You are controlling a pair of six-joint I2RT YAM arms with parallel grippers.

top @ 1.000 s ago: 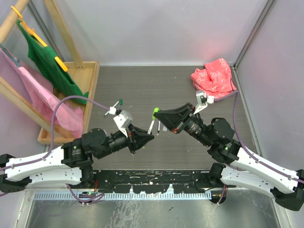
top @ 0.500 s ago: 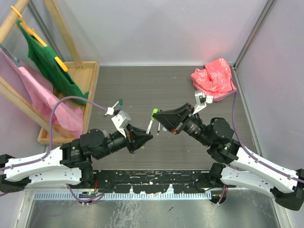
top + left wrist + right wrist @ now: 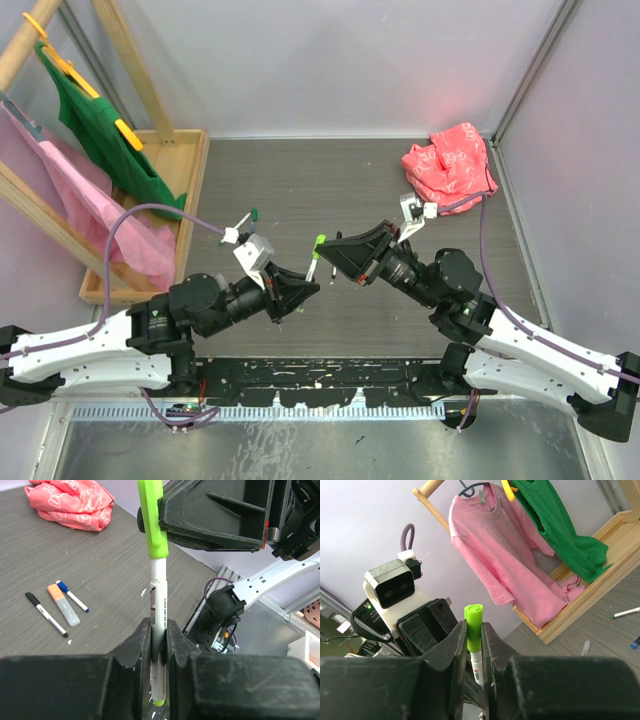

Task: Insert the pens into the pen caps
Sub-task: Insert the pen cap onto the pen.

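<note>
A white pen with a green tail stands upright between my left gripper's jaws, which are shut on its barrel. Its upper end sits inside a bright green pen cap, and my right gripper is shut on that cap. From above, the two grippers meet mid-table, the left below the right, with the cap between them. Three more pens lie on the table: a black one, an orange one and a blue one. Another green-tipped pen lies farther off.
A crumpled pink cloth lies at the back right. At the left, a wooden rack holds a green shirt and a pink shirt. A purple cable arcs over the left arm.
Both grippers have drifted slightly left together, carrying the pen and green cap with them. Both grips are unchanged.
</note>
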